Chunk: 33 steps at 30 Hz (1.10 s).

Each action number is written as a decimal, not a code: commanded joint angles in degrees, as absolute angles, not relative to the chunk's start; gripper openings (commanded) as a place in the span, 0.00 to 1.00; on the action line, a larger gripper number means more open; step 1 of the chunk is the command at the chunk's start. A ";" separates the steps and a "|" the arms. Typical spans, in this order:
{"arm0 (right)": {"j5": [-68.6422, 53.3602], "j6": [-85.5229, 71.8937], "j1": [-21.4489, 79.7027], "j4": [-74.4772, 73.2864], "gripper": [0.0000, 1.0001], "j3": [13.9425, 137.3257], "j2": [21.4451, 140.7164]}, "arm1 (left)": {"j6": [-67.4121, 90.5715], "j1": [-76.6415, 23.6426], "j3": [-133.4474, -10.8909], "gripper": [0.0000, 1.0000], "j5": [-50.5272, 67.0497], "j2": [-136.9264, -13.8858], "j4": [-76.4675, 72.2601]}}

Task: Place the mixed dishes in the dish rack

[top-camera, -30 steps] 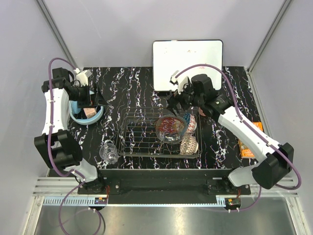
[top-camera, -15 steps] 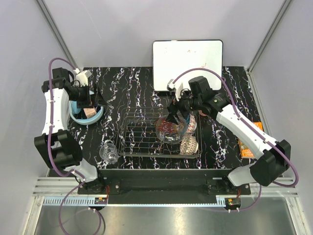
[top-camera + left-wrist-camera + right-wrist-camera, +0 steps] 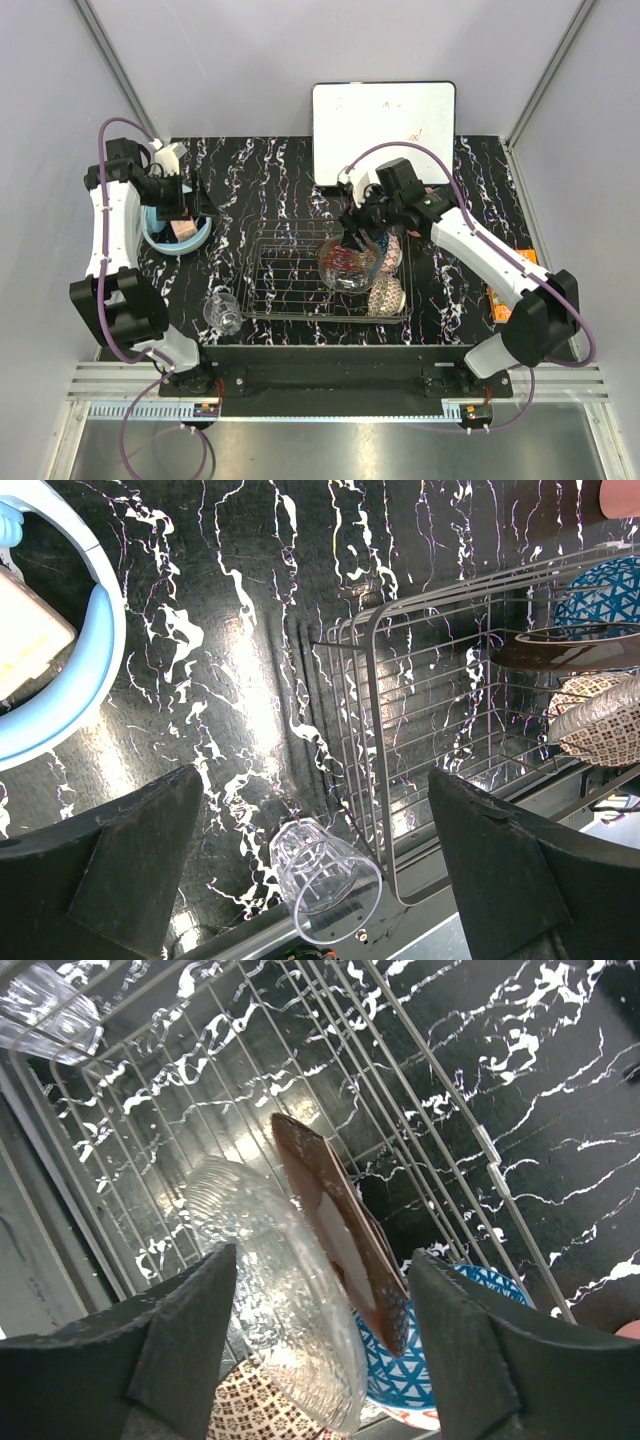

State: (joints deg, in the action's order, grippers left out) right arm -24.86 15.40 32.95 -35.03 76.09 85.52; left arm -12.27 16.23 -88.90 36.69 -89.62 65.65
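Right gripper [image 3: 320,1260], closing but still empty, just above the clear glass bowl [image 3: 280,1290] propped on edge in the dish rack [image 3: 285,290] beside the red lacquer bowl [image 3: 335,1235]: seemingly about to grip the glass bowl.

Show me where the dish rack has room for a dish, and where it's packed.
The left half of the dish rack is bare wire, bordered by its left rim and the clear glass bowl. The right end is crowded: that bowl, the red lacquer bowl, blue patterned bowl and beige lattice-patterned bowl stand packed together.
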 commanded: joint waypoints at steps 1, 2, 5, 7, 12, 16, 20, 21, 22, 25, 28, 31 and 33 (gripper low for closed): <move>-23.64 15.21 32.70 -34.28 0.73 76.38 86.40 | -13.10 16.52 -90.62 0.99 36.83 -87.63 64.25; -24.08 15.21 32.78 -34.28 0.68 76.20 86.48 | -13.10 16.61 -90.62 0.99 36.65 -87.71 64.16; -24.69 14.94 32.78 -34.28 0.59 75.41 86.48 | -13.27 16.61 -90.62 0.99 36.04 -87.80 64.25; -24.70 14.59 32.70 -34.19 0.56 75.06 86.31 | -13.36 16.52 -90.62 0.99 35.68 -87.80 64.25; -24.79 14.41 32.78 -33.93 0.39 74.27 85.52 | -13.36 16.52 -90.53 0.99 35.51 -87.80 64.16; -24.35 14.41 32.78 -33.31 0.31 73.04 84.03 | -13.36 16.52 -90.44 0.99 35.95 -87.54 64.25; -24.08 14.06 32.78 -32.35 0.22 72.16 82.44 | -13.36 16.61 -90.44 0.99 36.04 -87.63 64.25; -23.91 13.98 32.78 -31.73 0.21 71.64 82.01 | -13.27 16.61 -90.44 0.99 36.12 -87.63 64.25; -23.38 13.89 32.87 -31.38 0.19 71.28 80.96 | -13.36 16.52 -90.53 0.99 36.04 -87.63 64.16; -22.68 13.71 32.78 -29.45 0.14 69.61 78.41 | -13.18 16.52 -90.62 0.99 35.95 -87.63 64.25; -21.54 13.80 32.78 -27.43 0.11 67.77 75.68 | -13.10 16.44 -90.79 0.99 36.12 -87.63 64.25; -20.04 13.71 32.78 -24.79 0.07 65.92 72.96 | -12.75 16.61 -91.05 0.99 36.30 -87.71 64.34; -18.73 13.71 32.87 -23.21 0.05 64.78 71.03 | -12.66 16.52 -91.05 0.99 36.65 -87.54 64.34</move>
State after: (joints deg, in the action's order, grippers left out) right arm -21.76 14.31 32.84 -29.45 66.15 75.94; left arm -12.25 16.23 -88.90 35.99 -89.62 65.65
